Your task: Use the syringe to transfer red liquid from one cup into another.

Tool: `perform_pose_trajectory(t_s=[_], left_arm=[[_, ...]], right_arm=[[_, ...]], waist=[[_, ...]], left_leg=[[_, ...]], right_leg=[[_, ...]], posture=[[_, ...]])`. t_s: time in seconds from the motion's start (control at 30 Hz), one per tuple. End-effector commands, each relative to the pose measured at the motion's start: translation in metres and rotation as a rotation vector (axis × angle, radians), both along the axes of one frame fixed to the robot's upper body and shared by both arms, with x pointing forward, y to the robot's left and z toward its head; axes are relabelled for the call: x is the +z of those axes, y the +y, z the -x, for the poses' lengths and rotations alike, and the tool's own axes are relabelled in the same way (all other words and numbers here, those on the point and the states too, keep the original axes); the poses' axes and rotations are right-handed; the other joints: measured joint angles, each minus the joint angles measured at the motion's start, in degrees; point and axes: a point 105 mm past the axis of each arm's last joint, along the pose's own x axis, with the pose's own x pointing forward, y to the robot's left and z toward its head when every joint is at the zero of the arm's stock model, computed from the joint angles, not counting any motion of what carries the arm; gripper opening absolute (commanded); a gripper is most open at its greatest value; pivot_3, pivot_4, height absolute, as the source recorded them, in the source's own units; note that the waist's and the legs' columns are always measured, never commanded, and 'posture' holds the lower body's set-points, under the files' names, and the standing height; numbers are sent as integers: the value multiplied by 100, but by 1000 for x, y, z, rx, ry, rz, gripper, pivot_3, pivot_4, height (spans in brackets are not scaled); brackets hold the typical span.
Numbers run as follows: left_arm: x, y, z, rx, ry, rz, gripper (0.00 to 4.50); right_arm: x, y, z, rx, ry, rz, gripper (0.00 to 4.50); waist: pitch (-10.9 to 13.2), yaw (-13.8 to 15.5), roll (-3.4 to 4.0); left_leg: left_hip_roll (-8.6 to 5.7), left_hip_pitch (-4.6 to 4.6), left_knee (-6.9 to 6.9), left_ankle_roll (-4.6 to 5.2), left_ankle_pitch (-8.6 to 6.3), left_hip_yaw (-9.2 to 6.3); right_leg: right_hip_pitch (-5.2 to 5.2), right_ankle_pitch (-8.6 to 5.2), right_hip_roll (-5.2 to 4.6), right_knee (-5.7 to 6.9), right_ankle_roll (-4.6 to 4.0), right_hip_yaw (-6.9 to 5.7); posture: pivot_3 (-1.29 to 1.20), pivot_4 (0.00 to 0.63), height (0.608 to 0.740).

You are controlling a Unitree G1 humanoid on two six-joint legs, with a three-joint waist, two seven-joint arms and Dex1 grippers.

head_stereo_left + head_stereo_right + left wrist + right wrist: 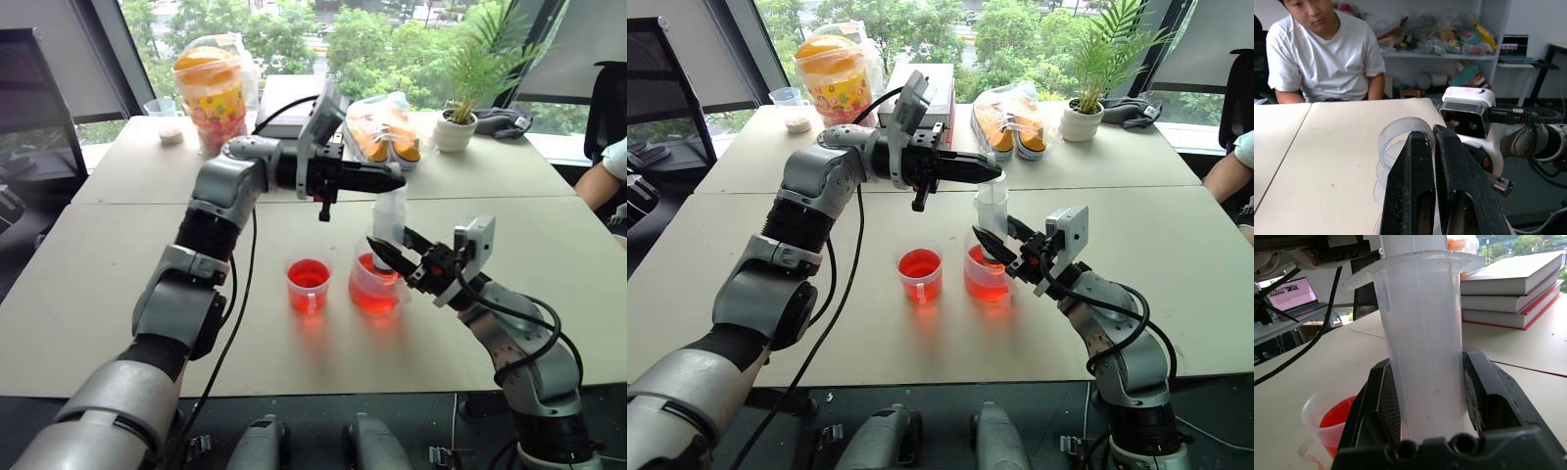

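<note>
While the syringe (1425, 342) stands upright with its lower end inside the beaker (986, 277), its fat tube looks clear and colourless, with a wide flange at the top and the white plunger rising above it. The right gripper (997, 245) clamps the tube between its two black fingers, and the left gripper (980, 172), pointing level across the table, has its fingers pressed together at the plunger's top. Red liquid (987, 266) sits in the bottom of the beaker, tinting its walls. Just beside the beaker, on the robot's left, stands the smaller cup (920, 275), also holding red liquid.

Both cups rest on a pale tabletop (1176, 294), which butts against a second table behind. On that far table sit a bagged yellow tub (833, 78), a stack of books (1513, 289), a bag of orange things (1014, 122) and a potted plant (1087, 103). Windows behind show green trees. A person in a white T-shirt (1325, 54) sits at the table's end, with cluttered shelves (1449, 41) behind.
</note>
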Motion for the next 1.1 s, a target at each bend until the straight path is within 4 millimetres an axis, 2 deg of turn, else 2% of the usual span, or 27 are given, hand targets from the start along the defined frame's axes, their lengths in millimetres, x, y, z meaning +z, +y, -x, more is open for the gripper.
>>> perform_pose_trajectory(t_s=[0.03, 0.13, 0.23, 0.37, 0.47, 0.67, 0.8, 1.0, 1.1], left_arm=[[56, 17, 2, 46, -165, 138, 25], [48, 16, 4, 29, -123, 109, 25], [37, 17, 5, 12, -77, 77, 940], [21, 21, 5, 9, -70, 25, 3013], [15, 27, 5, 16, -80, 4, 4467], [11, 47, 3, 55, -86, -20, 4467], [14, 67, -5, 139, -80, -8, 4467], [18, 85, -7, 219, -74, 16, 4467], [21, 93, -6, 251, -69, 31, 4467]], right_arm=[[-25, 10, 8, 65, 97, 30, 1395], [-16, 10, 6, 56, 62, 23, 1395], [-1, 9, 2, 42, 16, 11, 1395], [16, 3, -2, 16, -31, -12, 1395], [22, 1, -4, 6, -41, -21, 1395], [32, -1, -5, -2, -67, -25, 1395], [38, -1, -4, 0, -82, -19, 1395], [46, -1, -1, 1, -102, -26, 1395], [58, 1, 0, 10, -134, -33, 1395]], waist=[[0, -1, 0], [0, -4, 0], [0, -26, 0], [1, -9, 1], [0, 0, 0], [1, -15, 0], [1, -10, 1], [0, 5, 0], [1, 4, 0]], left_leg=[[0, 0, 0, 0, 0, 0], [0, 0, 0, 0, 0, 0], [1, 0, 0, 0, 0, 0], [2, 0, -1, 0, 0, -1], [0, 0, 0, 0, 0, 0], [1, -1, -1, 0, 0, -1], [1, -1, -1, 0, 0, -1], [1, -2, -1, 0, 0, -2], [1, -4, 1, 0, 0, -2]], right_leg=[[0, 0, 0, 0, 0, 0], [0, 0, 1, 0, 0, 0], [0, 0, 1, 0, 0, 0], [-1, 0, 2, 1, 0, 0], [0, 0, -1, 0, 0, 1], [-4, 0, -1, 0, 0, 1], [-4, 0, -1, 1, 0, 1], [-4, 0, -3, 0, 0, 1], [-4, 0, -5, 0, 0, 0]], posture=[[0, 150, 740], [0, 150, 740], [0, 150, 740], [0, 150, 740], [0, 150, 740], [0, 150, 740], [0, 150, 740], [0, 150, 740], [0, 150, 740]])
